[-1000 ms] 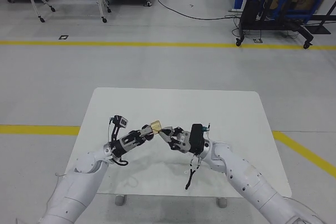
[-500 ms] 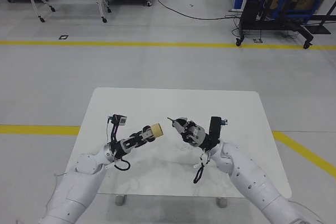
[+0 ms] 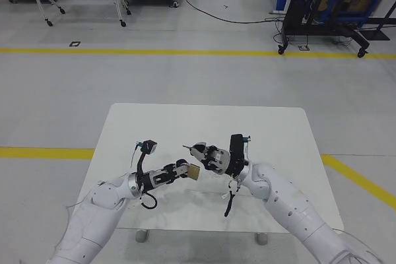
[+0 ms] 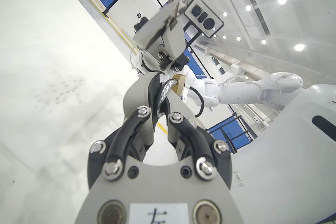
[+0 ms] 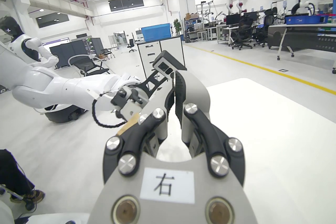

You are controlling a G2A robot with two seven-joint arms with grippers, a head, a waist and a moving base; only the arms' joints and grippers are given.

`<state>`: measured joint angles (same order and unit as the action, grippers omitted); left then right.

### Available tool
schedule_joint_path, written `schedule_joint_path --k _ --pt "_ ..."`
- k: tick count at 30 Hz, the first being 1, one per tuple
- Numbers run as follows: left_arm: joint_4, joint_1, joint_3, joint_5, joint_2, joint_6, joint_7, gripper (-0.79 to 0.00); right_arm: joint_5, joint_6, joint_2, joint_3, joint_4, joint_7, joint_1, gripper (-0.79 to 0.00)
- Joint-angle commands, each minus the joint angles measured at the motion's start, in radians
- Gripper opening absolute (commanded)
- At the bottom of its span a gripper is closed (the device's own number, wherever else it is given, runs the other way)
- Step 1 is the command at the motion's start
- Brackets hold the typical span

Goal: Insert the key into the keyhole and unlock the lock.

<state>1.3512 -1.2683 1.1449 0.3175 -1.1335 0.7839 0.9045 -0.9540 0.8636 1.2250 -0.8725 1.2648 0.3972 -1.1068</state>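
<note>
Pale grey workshop floor crossed by yellow floor lines (image 3: 53,50) surrounds a white counter with rounded corners (image 3: 264,125). Both arms meet over its middle, a little toward the near edge.

The left gripper (image 3: 183,170) has its jaws clamped on the silver shackle of a small brass padlock (image 3: 193,173). The padlock is held off the surface, with its brass body pointing right toward the other arm. The right gripper (image 3: 197,150) has its jaws pressed together on a thin dark metal key (image 3: 187,147), whose blade sticks out to the left. The key sits just on the far side of the padlock, close to it but apart, and is not in the keyhole.

Both grippers are well inside the counter's edges, with white surface reaching from them to the left, right and far rims. The near rim is the closest. A black cable (image 3: 226,204) hangs under the right forearm above that near part. A black wheeled cart frame (image 3: 323,30) stands on the floor at far right, well apart from the counter.
</note>
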Motion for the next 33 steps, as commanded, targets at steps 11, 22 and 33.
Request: schedule_joint_path --k 11,22,33 --pt "-0.035 0.002 0.028 0.040 -0.004 -0.154 -0.162 -0.785 -0.067 0.077 -0.010 -0.031 0.049 -0.020 -0.030 -0.785" --pt "-0.026 -0.010 0.019 0.074 -0.008 -0.235 -0.197 -0.785 -0.050 0.087 -0.013 -0.042 0.055 -0.031 -0.046 -0.785" --pt "-0.084 0.028 -0.001 0.342 -0.022 -0.589 -0.098 -0.785 -0.305 -0.164 -0.046 -0.127 0.282 -0.076 -0.202 -0.785"
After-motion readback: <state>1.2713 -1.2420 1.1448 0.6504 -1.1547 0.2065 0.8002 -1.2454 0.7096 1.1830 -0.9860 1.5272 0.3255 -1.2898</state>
